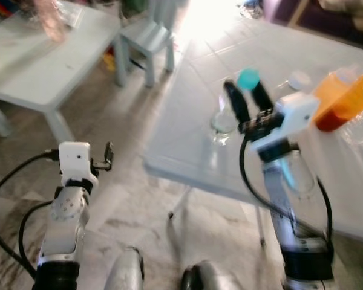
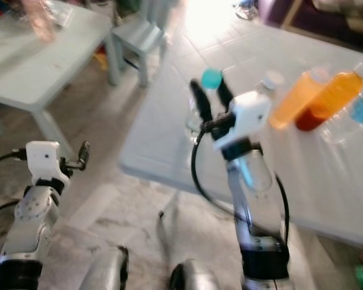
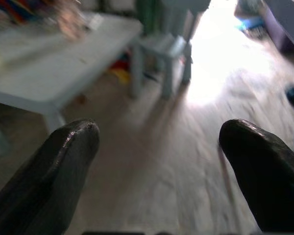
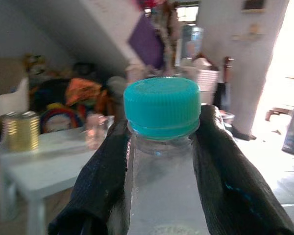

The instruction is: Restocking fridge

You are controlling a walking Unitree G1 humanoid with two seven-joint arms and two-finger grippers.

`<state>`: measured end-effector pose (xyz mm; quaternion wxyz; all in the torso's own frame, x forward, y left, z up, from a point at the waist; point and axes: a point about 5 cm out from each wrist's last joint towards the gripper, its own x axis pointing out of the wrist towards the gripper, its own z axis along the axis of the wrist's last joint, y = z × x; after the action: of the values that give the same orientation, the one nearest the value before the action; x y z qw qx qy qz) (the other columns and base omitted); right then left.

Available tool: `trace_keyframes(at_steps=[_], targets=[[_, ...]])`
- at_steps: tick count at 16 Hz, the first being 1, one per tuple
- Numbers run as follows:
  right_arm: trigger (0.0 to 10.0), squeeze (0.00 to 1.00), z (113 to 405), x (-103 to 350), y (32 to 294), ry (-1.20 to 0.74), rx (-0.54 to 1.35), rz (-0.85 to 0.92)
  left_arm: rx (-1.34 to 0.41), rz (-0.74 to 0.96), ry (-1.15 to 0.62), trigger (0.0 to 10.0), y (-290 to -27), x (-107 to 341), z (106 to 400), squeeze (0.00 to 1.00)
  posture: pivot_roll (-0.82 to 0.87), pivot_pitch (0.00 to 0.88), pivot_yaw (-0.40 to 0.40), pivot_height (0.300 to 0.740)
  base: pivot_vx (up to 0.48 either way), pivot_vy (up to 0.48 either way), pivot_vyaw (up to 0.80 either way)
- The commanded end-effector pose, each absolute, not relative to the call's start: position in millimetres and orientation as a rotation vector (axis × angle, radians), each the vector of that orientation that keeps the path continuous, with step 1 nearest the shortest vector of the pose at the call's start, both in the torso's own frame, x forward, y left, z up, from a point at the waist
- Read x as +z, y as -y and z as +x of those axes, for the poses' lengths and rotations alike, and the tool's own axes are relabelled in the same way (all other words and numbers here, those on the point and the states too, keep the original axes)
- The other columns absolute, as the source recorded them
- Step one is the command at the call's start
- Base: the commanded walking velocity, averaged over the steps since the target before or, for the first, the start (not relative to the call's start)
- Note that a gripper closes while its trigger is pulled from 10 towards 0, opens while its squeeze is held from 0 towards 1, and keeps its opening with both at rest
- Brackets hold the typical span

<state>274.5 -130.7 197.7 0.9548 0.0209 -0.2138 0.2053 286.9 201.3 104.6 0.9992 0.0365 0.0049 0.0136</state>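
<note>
My right gripper (image 1: pixel 244 89) is raised over the white table (image 1: pixel 187 151) and is shut on a clear plastic bottle (image 4: pixel 161 196). Its black fingers (image 4: pixel 103 181) press both sides of the neck, just under the teal cap (image 1: pixel 248 78). Two bottles of orange drink (image 1: pixel 342 99) stand at the table's far right, and beside them rises a white-capped bottle (image 1: pixel 299 80). Another clear bottle (image 1: pixel 297 175) shows under my right forearm. My left gripper (image 1: pixel 106 157) hangs low over the floor on the left, open and holding nothing (image 3: pixel 159 147).
A second pale low table (image 1: pixel 48 72) stands at the back left with a small light chair (image 1: pixel 148 39) next to it. Marbled floor (image 1: pixel 133 199) runs between the two tables. The clear lower part of the bottle I hold hangs over the white table below my right fingers.
</note>
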Motion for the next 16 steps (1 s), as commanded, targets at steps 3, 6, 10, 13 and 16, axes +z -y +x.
trace_keyframes(at_steps=[3, 6, 10, 13, 16], targets=[[10.0, 0.00, 268, 151, 135, 0.169, 0.416, 0.048, 0.020, 0.059, -0.029, 10.0, -196, 95, 282, 0.00, 0.09, 0.153, -0.121, 0.740, 0.000, 0.220, 0.80], [10.0, 0.00, 273, 160, 129, 0.209, 0.423, 0.031, -0.007, 0.085, -0.018, 10.0, -193, 97, 283, 0.00, 0.09, 0.157, -0.107, 0.740, 0.000, 0.000, 0.80], [10.0, 0.00, 270, 168, 117, 0.245, 0.448, 0.024, -0.014, 0.127, -0.036, 10.0, -203, 94, 275, 0.00, 0.09, 0.168, -0.080, 0.740, 0.000, 0.000, 0.80], [10.0, 0.00, 269, 179, 106, 0.283, 0.483, 0.050, -0.012, 0.130, -0.047, 10.0, -204, 90, 271, 0.00, 0.09, 0.172, -0.077, 0.740, 0.000, 0.000, 0.80], [10.0, 0.00, 262, 181, 96, 0.280, 0.571, 0.096, 0.003, 0.121, -0.054, 10.0, -202, 87, 267, 0.00, 0.08, 0.171, -0.080, 0.740, 0.000, 0.000, 0.80]])
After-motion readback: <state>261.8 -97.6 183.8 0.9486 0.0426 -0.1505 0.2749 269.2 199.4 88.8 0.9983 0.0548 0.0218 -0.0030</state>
